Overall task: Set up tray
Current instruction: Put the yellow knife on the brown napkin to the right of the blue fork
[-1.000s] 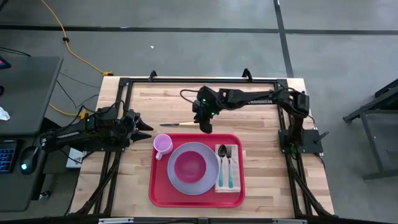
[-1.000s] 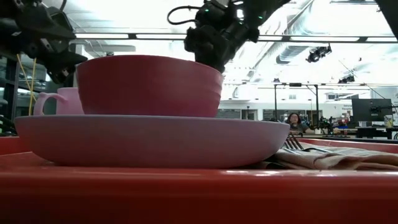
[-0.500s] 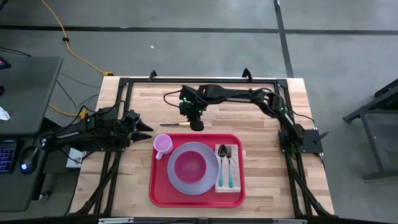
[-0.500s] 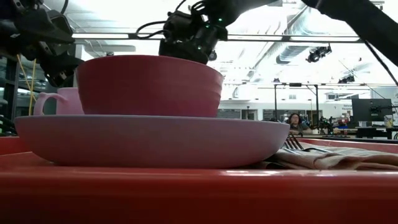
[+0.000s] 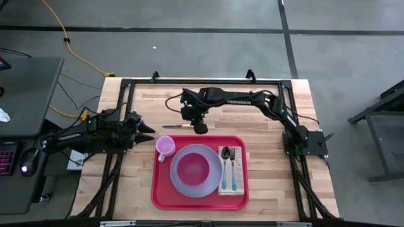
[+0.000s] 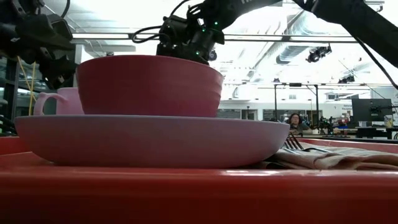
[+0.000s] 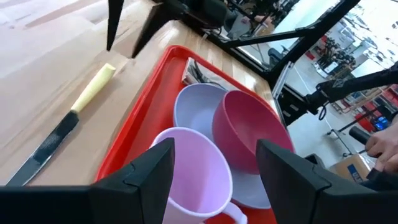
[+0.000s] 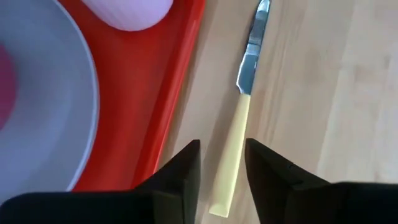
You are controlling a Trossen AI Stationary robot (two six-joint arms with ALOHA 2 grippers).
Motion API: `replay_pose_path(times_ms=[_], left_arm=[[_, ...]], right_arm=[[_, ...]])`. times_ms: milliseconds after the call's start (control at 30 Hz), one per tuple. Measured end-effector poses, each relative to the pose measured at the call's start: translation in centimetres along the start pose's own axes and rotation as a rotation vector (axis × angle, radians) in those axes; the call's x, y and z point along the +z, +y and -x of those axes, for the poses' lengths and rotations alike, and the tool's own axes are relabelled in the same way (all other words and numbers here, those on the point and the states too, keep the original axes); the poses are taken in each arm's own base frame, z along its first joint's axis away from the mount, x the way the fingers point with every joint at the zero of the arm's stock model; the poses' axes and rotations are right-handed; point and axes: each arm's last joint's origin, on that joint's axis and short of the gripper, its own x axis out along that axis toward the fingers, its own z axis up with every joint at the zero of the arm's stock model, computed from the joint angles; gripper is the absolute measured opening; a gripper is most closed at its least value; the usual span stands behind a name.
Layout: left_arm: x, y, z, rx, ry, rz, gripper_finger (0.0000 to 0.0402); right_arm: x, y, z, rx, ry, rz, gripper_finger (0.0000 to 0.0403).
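1. Tray sits near the table's front edge, about mid-width, mostly set.
2. On it: plate with the red bowl inside, pink cup at the tray's far-left corner, napkin along its right side carrying spoon and fork.
3. Left to do, as I judge: knife lies on bare table just beyond the tray's far edge, not yet on the tray.
4. Right gripper hovers over the knife's yellow handle, fingers part open straddling it, holding nothing.
5. Left gripper waits part open and empty near the table's left edge, beside the cup.
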Motion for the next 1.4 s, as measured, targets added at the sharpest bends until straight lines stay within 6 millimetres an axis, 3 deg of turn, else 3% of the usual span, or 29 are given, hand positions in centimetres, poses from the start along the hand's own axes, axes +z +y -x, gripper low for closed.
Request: replay_pose_path(times_ms=[200,367,833,1133,1400], left_arm=[[0.0,0.0,0.0,0.011,-0.001,0.001,0.0255],[0.0,0.0,0.0,0.011,-0.001,0.002,0.0255],[0.0,0.0,0.0,0.01,-0.001,0.005,0.0255],[0.0,0.0,0.0,0.01,-0.001,0.008,0.0255],[0.0,0.0,0.0,0.01,0.0,0.008,0.0255]], right_arm=[[0.1,-0.1,0.0,-0.004,-0.017,-0.012,0.0139],[-0.4,-0.3,-1.4,0.024,0.008,-0.041,0.0152],[-1.5,-1.7,-2.7,0.021,0.043,-0.074,0.0152],[-2.2,-1.1,-5.6,0.062,0.089,-0.066,0.015],[-2.5,-1.4,-6.6,0.055,0.095,-0.08,0.0149]])
